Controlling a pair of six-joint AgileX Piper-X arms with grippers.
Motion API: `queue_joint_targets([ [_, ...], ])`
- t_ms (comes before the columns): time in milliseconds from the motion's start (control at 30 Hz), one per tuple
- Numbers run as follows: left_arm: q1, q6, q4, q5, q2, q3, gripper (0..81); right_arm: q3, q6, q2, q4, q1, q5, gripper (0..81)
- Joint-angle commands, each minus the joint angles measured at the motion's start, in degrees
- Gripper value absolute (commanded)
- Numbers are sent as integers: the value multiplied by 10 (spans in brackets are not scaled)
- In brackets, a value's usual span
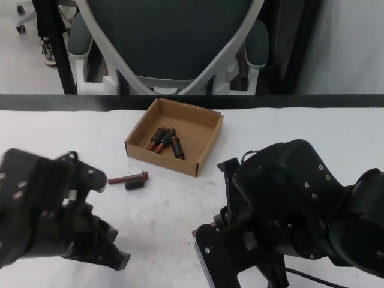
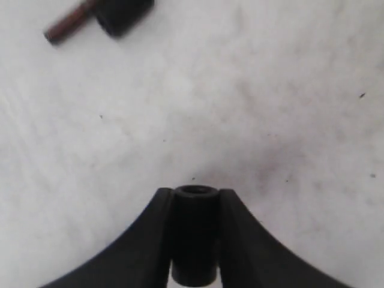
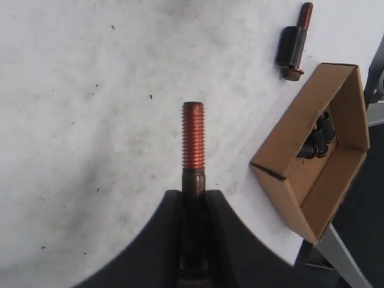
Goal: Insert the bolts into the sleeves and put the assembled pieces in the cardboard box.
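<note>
The left fingers [image 2: 150, 240] are gripping a sleeve [image 2: 194, 234] and the right fingers [image 3: 231, 240] are gripping a bolt [image 3: 193, 138], both over the near tabletop [image 1: 180, 204]. Insertion seems next: the threaded tip is needing alignment with the sleeve bore.

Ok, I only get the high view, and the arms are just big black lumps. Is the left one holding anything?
Observer: Yes. The left gripper is shut on a black sleeve, pinched between its two fingers.
Operator: Is there a bolt in it already?
Observer: No bolt sticks out of its open end, which points away from the gripper.
Operator: And the other arm?
Observer: The right gripper is shut on a bolt, with the coppery threaded end poking out past the fingers.
</note>
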Motion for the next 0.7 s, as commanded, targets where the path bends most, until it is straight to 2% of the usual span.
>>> queue_joint_targets([
  [0,-5,-14,-97,26,-69,59,8,-1,-39,-8,-8,0,-6,2],
  [133,-26,-39,-240,56,-189,153,8,-1,-106,-8,-8,0,-46,2],
  [267,-50,-83,-353,99,-287,233,8,-1,-216,-8,-8,0,-83,2],
  [367,-61,-124,-391,116,-342,246,8,-1,-314,-8,-8,0,-95,2],
  [433,-66,-136,-366,144,-366,246,8,-1,-375,-8,-8,0,-95,2],
  [667,-77,-141,-380,169,-388,246,8,-1,-526,-8,-8,0,-94,2],
])
